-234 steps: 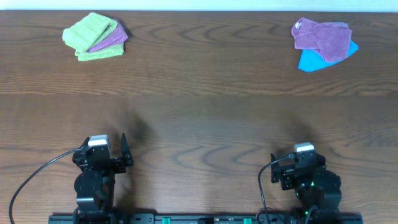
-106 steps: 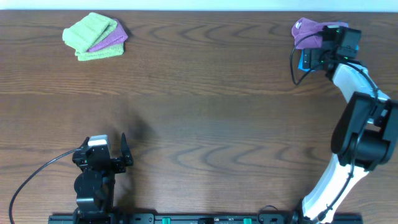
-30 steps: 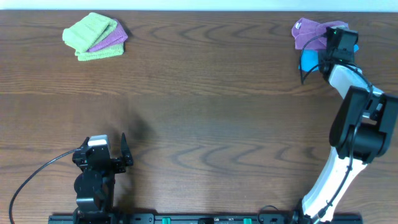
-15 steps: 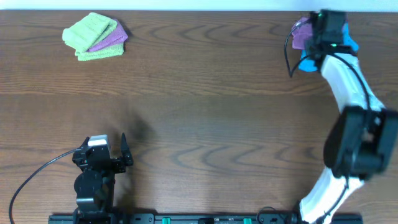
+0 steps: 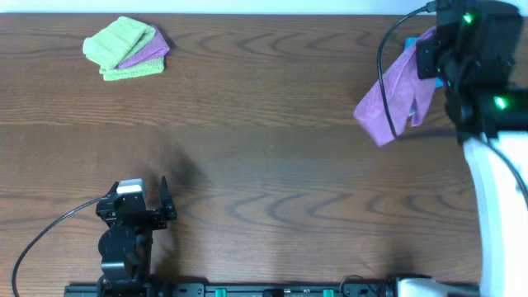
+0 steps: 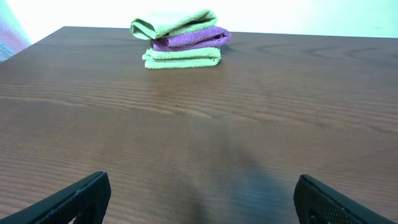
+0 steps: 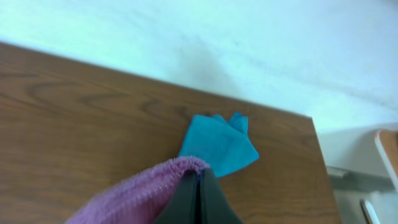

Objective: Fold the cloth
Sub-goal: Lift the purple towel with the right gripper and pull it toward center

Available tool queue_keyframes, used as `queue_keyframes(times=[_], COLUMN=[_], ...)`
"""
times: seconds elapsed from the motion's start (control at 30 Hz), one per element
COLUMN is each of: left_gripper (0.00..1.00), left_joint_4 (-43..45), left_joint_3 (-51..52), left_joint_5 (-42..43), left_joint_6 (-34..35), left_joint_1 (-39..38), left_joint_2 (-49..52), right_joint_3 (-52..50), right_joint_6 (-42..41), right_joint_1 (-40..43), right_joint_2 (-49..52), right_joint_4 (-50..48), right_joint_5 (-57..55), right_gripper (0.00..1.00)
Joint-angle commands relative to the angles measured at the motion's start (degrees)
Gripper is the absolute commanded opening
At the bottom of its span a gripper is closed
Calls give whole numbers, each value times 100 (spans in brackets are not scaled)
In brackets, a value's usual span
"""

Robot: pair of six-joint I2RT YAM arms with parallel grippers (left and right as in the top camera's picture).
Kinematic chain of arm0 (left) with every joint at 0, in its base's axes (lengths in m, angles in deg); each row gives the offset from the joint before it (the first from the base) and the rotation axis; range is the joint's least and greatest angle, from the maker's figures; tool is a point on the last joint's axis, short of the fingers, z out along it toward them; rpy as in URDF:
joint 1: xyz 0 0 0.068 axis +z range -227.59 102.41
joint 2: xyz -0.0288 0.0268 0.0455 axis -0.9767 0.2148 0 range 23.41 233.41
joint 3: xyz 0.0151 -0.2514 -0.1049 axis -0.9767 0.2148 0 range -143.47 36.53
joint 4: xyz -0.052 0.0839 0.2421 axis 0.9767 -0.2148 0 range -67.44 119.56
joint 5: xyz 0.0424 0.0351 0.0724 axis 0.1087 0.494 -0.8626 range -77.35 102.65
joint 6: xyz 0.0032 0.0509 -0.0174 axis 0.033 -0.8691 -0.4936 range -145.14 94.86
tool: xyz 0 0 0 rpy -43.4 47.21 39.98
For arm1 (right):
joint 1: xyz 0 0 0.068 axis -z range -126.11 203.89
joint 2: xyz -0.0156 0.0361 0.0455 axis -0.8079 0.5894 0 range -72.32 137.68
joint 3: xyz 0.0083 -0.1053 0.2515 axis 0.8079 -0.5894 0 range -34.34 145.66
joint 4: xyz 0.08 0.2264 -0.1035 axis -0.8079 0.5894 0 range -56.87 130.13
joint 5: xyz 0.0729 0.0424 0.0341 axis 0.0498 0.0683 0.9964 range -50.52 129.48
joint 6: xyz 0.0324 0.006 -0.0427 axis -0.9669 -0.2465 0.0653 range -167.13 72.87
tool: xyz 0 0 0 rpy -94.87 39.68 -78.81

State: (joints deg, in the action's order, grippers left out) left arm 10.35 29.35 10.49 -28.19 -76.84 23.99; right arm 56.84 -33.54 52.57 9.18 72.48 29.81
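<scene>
Dark wood-grain worktop right across the overhead view, pale wall at the far edge. The right arm reaches to the far right corner. Its end effector is pinched tight on one edge of the cloth, which is purple, up off the worktop and hanging in a bunched drape toward the middle.

Here's the worry: it's a one-edge pinch on thick terry, so a quick swing could let it slip. And bunched like that, it may land crumpled with no corner showing for the fold.

At far left sits the stack of folded cloths, lime-green with a purple one between, well apart and no threat. The blue cloth lies crumpled at the far corner beyond the grasp. I judge it clear, though a trailing hem could drag it.

The left end effector is at the near edge, spread wide and holding nothing, far from helping flatten anything.

Containers? None on show.
</scene>
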Motion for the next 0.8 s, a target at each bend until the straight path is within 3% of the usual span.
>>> queue_keyframes(times=[0.0, 0.43, 0.57, 0.77], left_gripper=[95, 95, 95, 95], left_joint_4=[-61, -61, -61, -61], left_joint_3=[122, 122, 122, 122], left_joint_5=[-83, -83, -83, -83], left_joint_6=[-74, -74, -74, -76], left_joint_1=[39, 39, 39, 39], left_joint_2=[-35, -35, -35, -35], right_joint_3=[59, 59, 59, 57], right_joint_6=[-363, -721, -885, -566], right_joint_1=[-162, -1106, -1333, -1357], right_joint_2=[-608, -2844, -3073, -2999], right_joint_4=[299, 2942, 3757, 4487], right_joint_5=[149, 916, 1185, 2533], right_gripper=[1, 1, 1, 1])
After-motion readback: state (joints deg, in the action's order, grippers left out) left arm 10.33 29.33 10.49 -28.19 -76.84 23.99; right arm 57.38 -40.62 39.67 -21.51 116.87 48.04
